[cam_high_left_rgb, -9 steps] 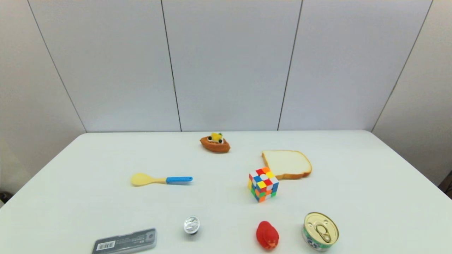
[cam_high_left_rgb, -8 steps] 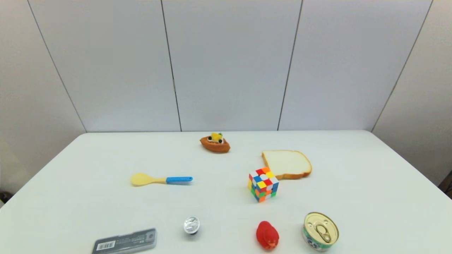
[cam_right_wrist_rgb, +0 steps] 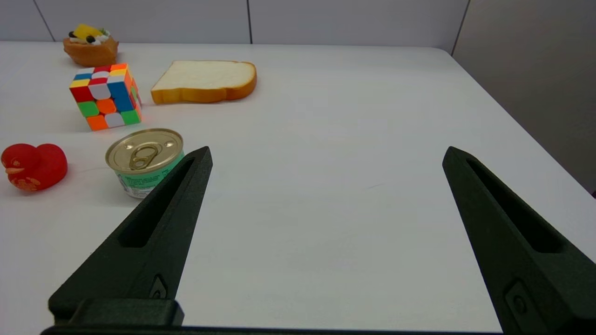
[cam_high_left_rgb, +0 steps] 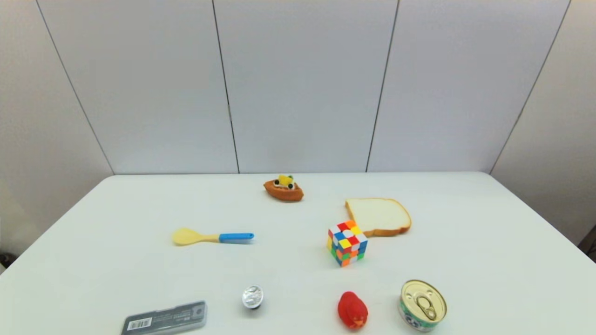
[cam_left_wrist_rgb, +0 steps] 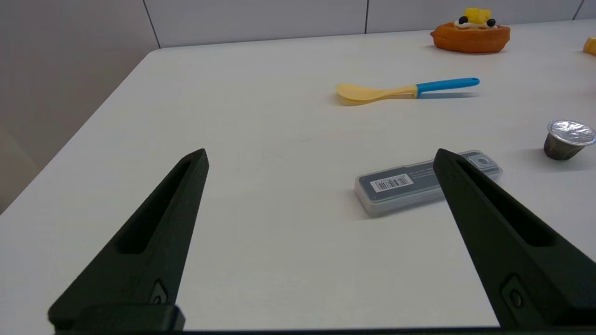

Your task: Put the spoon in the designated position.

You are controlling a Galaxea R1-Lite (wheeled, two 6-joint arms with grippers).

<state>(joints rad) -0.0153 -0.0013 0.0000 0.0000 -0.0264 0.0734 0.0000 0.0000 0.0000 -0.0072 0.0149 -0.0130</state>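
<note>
Nearest the robot, the left gripper (cam_left_wrist_rgb: 321, 156) and the right gripper (cam_right_wrist_rgb: 326, 153) sit low at the table's (cam_high_left_rgb: 489, 242) near edge, out of the head view, each with its fingers spread wide and nothing between them. Just beyond runs a near row: a grey case (cam_high_left_rgb: 164, 318), a foil-topped capsule (cam_high_left_rgb: 253, 296), a red duck (cam_high_left_rgb: 352, 310) and a tin can (cam_high_left_rgb: 423, 304). Farther on, the spoon (cam_high_left_rgb: 213, 237) lies flat left of centre, bowl leftward, well apart from the colour cube (cam_high_left_rgb: 347, 243) and bread slice (cam_high_left_rgb: 378, 217), with a fruit tart (cam_high_left_rgb: 283, 188) farthest.
</note>
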